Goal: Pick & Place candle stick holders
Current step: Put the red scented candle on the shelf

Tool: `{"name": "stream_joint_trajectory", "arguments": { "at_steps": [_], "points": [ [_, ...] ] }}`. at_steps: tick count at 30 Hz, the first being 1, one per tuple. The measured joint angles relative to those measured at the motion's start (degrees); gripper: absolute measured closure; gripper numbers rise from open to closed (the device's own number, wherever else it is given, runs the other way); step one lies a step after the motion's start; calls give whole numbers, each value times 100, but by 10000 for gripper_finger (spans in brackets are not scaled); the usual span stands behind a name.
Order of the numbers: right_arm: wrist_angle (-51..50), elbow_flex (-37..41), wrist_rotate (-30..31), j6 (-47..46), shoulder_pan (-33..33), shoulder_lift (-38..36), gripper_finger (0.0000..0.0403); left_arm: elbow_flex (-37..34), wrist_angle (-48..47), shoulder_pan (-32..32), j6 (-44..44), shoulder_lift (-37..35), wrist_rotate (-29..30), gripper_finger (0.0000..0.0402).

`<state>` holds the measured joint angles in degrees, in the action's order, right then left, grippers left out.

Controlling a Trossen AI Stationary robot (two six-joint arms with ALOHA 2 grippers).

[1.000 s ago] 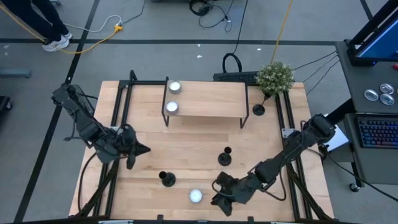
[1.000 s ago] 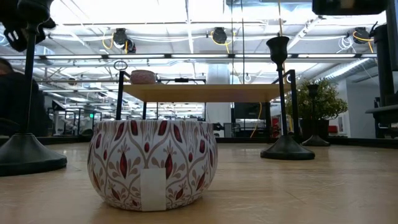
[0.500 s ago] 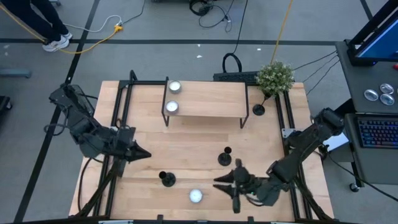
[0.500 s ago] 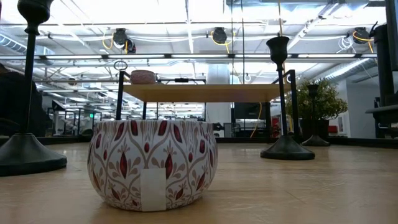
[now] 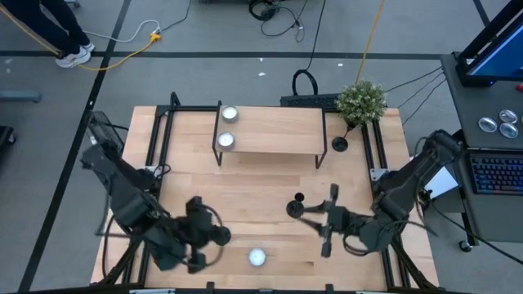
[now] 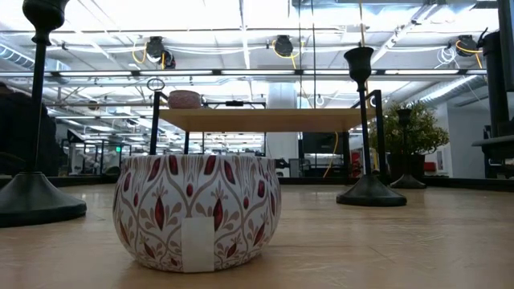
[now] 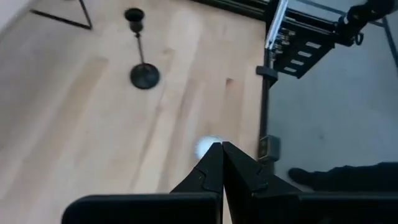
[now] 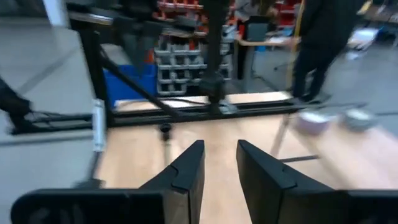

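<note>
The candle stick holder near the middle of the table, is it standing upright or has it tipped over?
Upright. In the low view the candle stick holder stands with its stem vertical and its base flat on the table.

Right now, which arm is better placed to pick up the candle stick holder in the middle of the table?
Probably the right. The right gripper, jaws open and empty, is well above the middle candle stick holder. The left gripper, shut, hovers by the front-left candle stick holder, farther off.

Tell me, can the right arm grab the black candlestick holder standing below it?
Probably yes. The right gripper hangs open well above the candlestick holder and must come down to it. The left gripper is shut and off to the other side, so it isn't in the way.
</note>
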<state>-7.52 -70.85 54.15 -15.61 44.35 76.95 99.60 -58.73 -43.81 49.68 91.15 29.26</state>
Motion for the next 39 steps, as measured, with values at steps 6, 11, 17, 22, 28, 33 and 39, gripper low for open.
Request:
{"name": "stream_joint_trajectory", "arguments": {
  "at_steps": [6, 11, 17, 22, 28, 33, 39],
  "points": [
    [-1309, 0, -19, 161, 3, -743, 314, 923, -181, 262, 398, 969, -650, 400],
    [-2132, 0, -384, 38, 0, -1264, 314, 1390, -132, 527, 586, 1497, -954, 400],
    [-2832, 2, -642, 45, 3, -1702, 314, 1641, -104, 915, 597, 2174, -1698, 401],
    [-3406, 2, -645, 106, 3, -1994, 314, 1647, -144, 1211, 600, 2625, -2188, 401],
    [-3746, 2, -849, 100, 3, -2242, 314, 1647, -540, 1500, 648, 2928, -2459, 395],
    [-3909, 2, -947, 119, 3, -2320, 314, 1645, -414, 1666, 436, 3161, -2814, 373],
    [-4113, 23, -946, 119, 3, -2373, 314, 1642, -431, 1708, 93, 3431, -2927, 317]
  ]
}}
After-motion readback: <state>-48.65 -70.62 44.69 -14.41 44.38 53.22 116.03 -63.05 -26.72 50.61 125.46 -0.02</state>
